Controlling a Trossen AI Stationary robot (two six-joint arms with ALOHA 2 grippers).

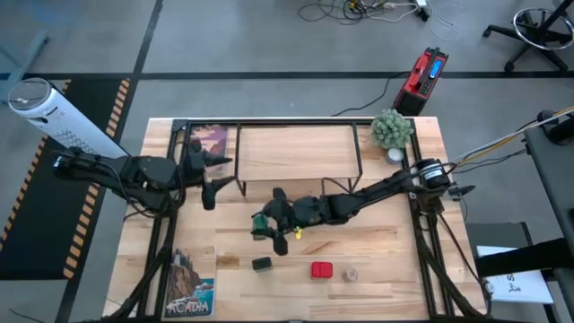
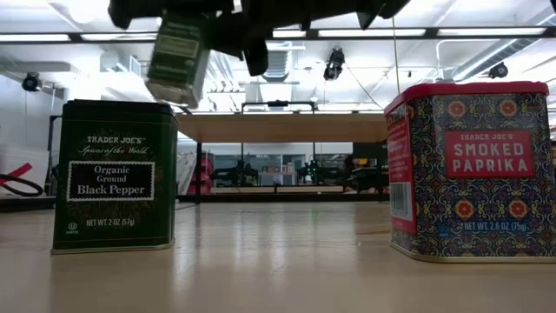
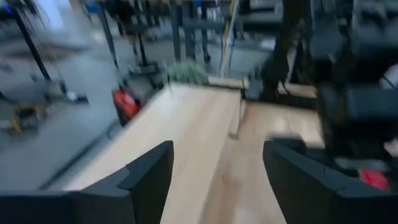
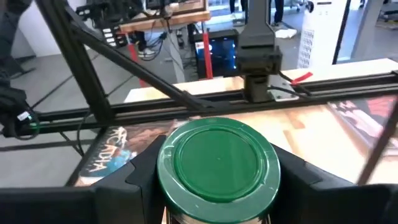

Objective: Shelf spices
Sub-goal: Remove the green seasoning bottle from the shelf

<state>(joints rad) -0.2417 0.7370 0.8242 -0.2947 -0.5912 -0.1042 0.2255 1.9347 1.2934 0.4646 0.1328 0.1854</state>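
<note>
Right gripper (image 1: 262,226) clamps green-capped jar (image 4: 217,165), lifted off the table (image 1: 386,260).
Left gripper (image 3: 214,180) empty, fingers apart, near shelf (image 1: 296,148).

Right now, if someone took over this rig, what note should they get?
Right claw: shut on the green-capped jar, held above the table in front of the shelf.
Left claw: open, empty, near the shelf's left end.
On the table: black pepper tin, red paprika tin, small tan jar.
Done: nothing visible on the shelf.
Left: all four spices.
</note>
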